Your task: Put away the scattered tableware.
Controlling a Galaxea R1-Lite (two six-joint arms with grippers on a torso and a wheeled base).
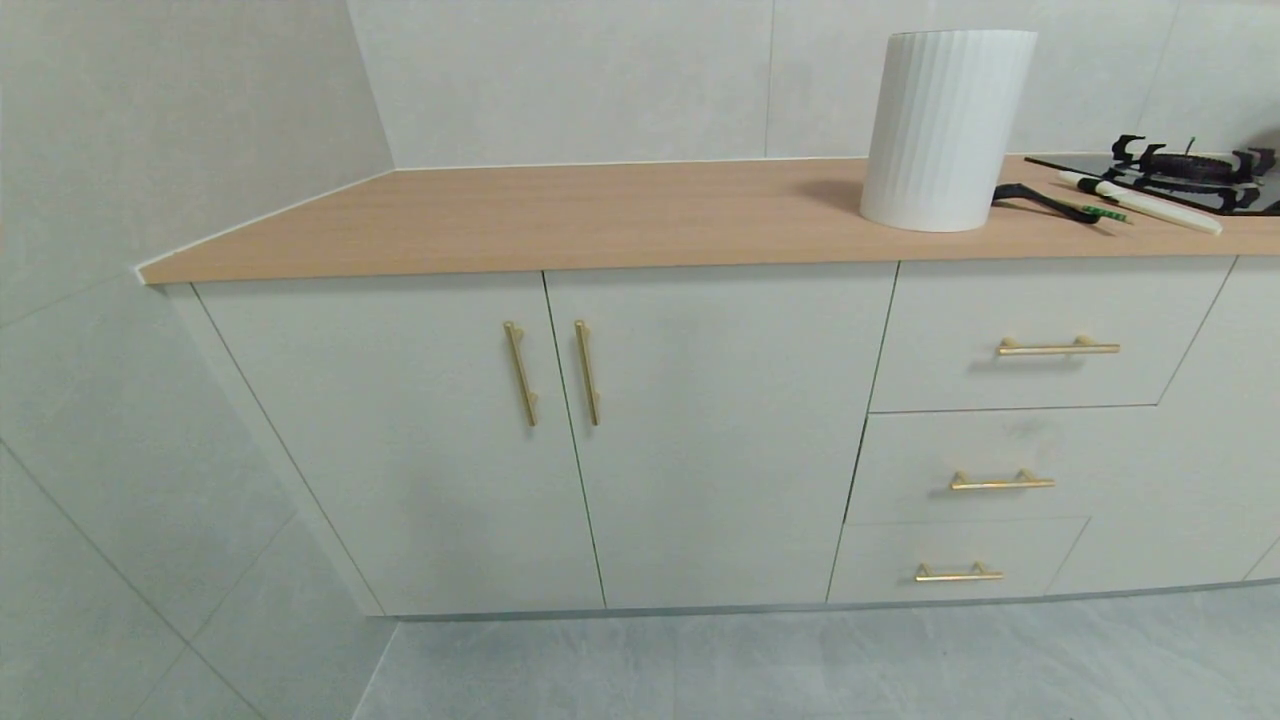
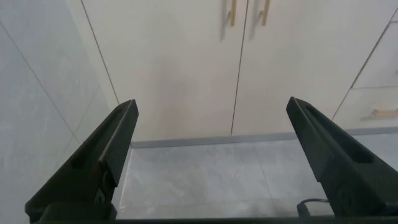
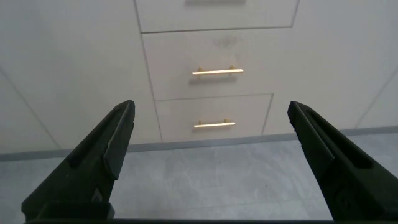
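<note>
A pale wood-look worktop (image 1: 560, 215) runs along grey tiled walls. Toward its right end stands a tall white ribbed cylindrical container (image 1: 945, 130). The scattered tableware lies just beside it, on the side nearer the black gas hob (image 1: 1190, 170): a black-handled utensil (image 1: 1040, 198) whose end touches the container's base, a long white-handled utensil (image 1: 1150, 205) lying partly across the hob's edge, and a small green piece (image 1: 1105, 213) between them. What kind of utensils these are is too small to tell.

Below the worktop are two cream cabinet doors (image 1: 400, 440) with upright gold bar handles (image 1: 520, 372), and to their right a stack of three cream drawers (image 1: 1040, 375) with level gold handles.

The left claw (image 2: 211, 106) is released, its black fingers (image 2: 112, 149) spread wide, low above the grey floor (image 2: 217, 174) and facing the cabinet doors. The right claw (image 3: 211, 107) is likewise spread wide with nothing in it, low and facing the two lower drawers (image 3: 211, 90).
</note>
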